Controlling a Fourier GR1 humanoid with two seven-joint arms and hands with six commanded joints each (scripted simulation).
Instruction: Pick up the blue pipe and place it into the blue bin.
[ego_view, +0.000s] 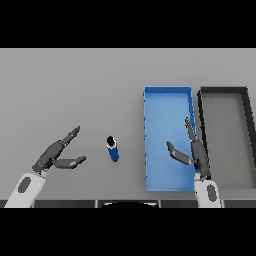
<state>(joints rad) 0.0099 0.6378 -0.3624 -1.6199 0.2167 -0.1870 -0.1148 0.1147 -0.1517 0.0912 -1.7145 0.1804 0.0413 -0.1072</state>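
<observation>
Small blue cylindrical pipe (113, 149) upright on grey desk (75, 85), btwn released left hand (56, 154) & blue rectangular bin (168, 97); released right hand (192, 152) over bin's right edge, dark grey bin (225, 91) beside.

On the grey table (75, 85) the blue pipe (113, 149) stands upright just left of centre, its dark open end on top, apart from both hands. The left hand (52, 154) lies at about nine o'clock from the pipe, near it but not touching, fingers straight and pointing toward two o'clock with the thumb spread toward the pipe. At three o'clock from the pipe sits the blue bin (168, 95), with a dark grey bin (225, 91) just beside it at its three o'clock, and the right hand (196, 152) hovers over the blue bin's right wall, fingers straight toward twelve o'clock, thumb out toward ten.
</observation>
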